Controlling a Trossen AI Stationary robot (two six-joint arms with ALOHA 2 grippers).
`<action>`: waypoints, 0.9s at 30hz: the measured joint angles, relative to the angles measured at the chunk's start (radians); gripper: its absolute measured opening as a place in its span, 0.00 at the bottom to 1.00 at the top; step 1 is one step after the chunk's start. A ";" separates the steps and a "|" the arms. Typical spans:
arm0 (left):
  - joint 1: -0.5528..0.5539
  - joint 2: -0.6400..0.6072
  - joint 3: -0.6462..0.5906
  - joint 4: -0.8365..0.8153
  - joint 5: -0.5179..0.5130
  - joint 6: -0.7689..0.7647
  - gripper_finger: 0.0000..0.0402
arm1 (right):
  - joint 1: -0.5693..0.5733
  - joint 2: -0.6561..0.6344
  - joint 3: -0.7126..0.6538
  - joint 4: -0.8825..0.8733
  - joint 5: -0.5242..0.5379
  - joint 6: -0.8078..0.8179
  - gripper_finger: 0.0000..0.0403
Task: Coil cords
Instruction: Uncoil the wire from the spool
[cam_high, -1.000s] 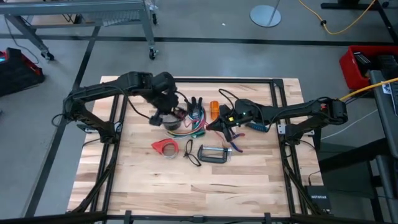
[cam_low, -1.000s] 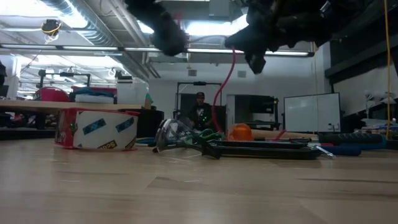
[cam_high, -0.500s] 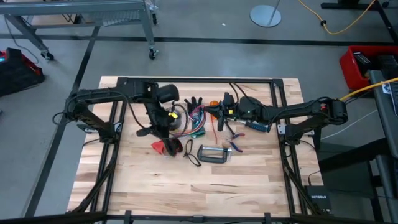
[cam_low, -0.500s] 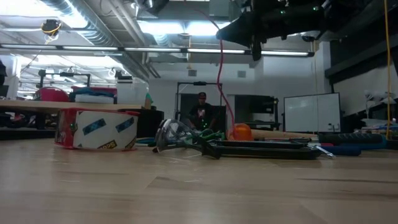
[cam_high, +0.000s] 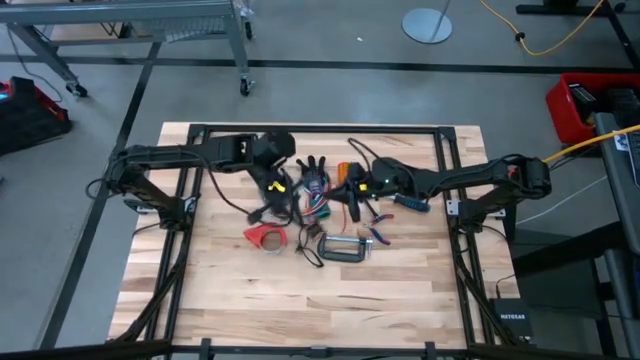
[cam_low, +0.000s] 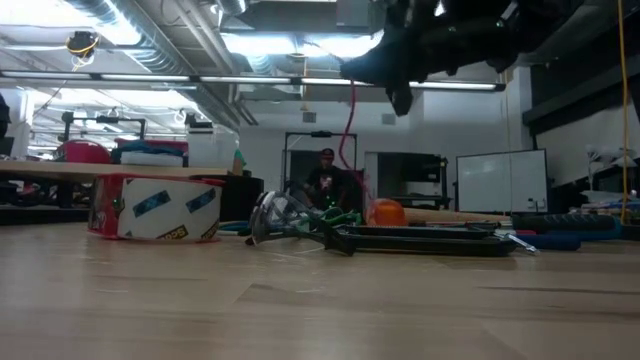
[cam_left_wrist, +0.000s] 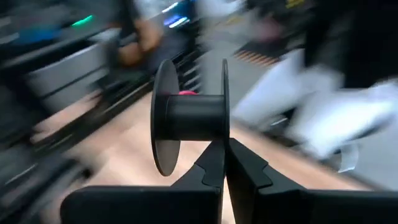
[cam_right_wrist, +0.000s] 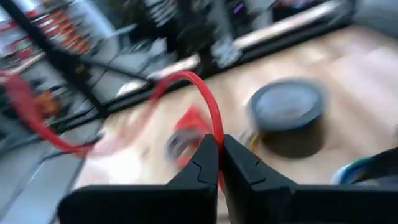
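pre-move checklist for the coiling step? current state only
1. Right gripper pinching the red cord: ok, jaws shut on it.
2. Left gripper holding the black spool: ok, clamped on its flange.
3. Red cord lifted off the table: ok in the low view.
4. Red cord wound on the spool: cannot tell.
5. Remaining cords untangled: not ok, still bunched.
6. Tape dispenser near the left arm's path: cannot tell.

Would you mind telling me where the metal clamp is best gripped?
Take the clamp by its long frame bar, from straight above, since it lies flat on the table. The left gripper holds a spool, the right gripper a red cord.
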 joint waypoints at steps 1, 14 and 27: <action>0.010 -0.008 0.000 -0.006 -0.064 -0.005 0.00 | 0.000 0.000 0.000 -0.023 -0.036 0.004 0.01; 0.144 -0.062 0.000 -0.351 -0.536 -0.012 0.00 | -0.001 -0.001 0.001 -0.221 -0.273 0.007 0.01; 0.203 -0.063 0.000 -0.646 -0.608 -0.027 0.00 | -0.001 0.000 0.000 -0.282 -0.230 0.005 0.19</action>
